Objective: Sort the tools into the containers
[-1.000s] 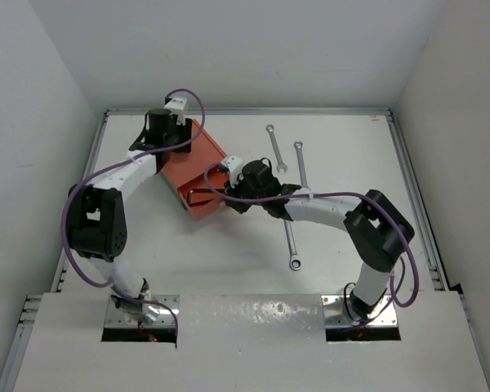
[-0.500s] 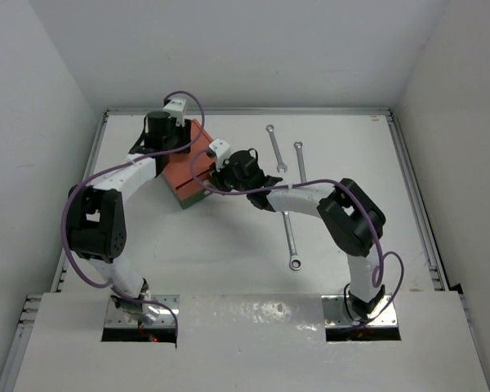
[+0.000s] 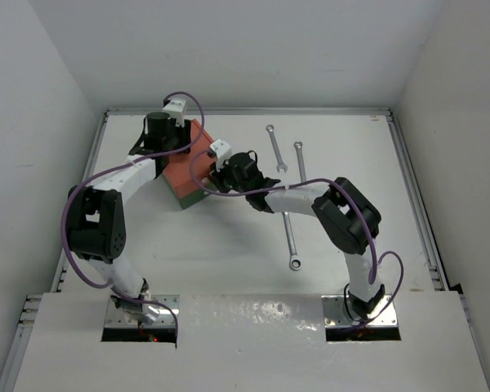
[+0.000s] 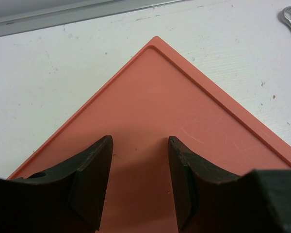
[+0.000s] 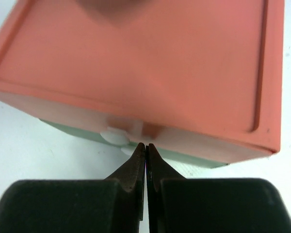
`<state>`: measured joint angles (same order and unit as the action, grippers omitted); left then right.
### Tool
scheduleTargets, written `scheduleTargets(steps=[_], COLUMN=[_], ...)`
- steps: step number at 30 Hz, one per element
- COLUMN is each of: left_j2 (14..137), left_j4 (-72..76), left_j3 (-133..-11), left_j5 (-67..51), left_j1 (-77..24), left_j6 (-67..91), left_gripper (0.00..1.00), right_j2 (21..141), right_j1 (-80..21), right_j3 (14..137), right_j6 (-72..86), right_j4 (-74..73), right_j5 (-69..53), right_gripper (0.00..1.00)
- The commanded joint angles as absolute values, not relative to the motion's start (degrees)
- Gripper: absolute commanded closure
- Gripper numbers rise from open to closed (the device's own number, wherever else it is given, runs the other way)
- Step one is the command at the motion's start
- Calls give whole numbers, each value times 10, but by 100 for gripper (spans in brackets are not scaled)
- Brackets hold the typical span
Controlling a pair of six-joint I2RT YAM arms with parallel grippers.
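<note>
Right wrist view: my right jaws are pinched closed, empty, tips right at the white knob [image 5: 117, 136], orange drawer [image 5: 199, 143] dead ahead; left jaws, slightly parted, empty, sit atop the box [image 4: 174, 97]; wrenches [image 3: 291, 241] lie behind.

White table [image 3: 229, 253] (metal-railed), plain white walls [image 3: 253, 49].

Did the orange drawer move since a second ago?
Yes. The orange drawer slid shut, toward the back-left corner and away from the near wrench, which stayed put.
</note>
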<state>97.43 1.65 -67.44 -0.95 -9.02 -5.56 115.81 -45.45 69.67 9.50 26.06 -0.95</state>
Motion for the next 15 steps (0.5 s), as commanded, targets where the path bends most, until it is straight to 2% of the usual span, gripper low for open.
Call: scheduleTargets(steps=[1,7,8,11,15], left_j2=[1001,995,995,999,1005], left_j4=[-113,-108,-107,-105,-111], left_j3=[-642,-635,-633,-635,-645], left_j5=[-29,-29,-29,-33,-35], left_j1=[-94,-94,-94,-94,-94], left_j6=[-54,-54,-54,-54,-51], left_gripper=[54,54,54,54,54], right_j2=[1164,1136,1131,1139,1167], right_j1=[-454,-460,-461,-463,-469], right_j3=[734,671,659,630,656], right_j6=[112,148,171,202,197], right_j4=[286,258,252,281,276], right_j5=[-11,-5,-4,-1,-2], right_gripper=[100,99,84,66,58])
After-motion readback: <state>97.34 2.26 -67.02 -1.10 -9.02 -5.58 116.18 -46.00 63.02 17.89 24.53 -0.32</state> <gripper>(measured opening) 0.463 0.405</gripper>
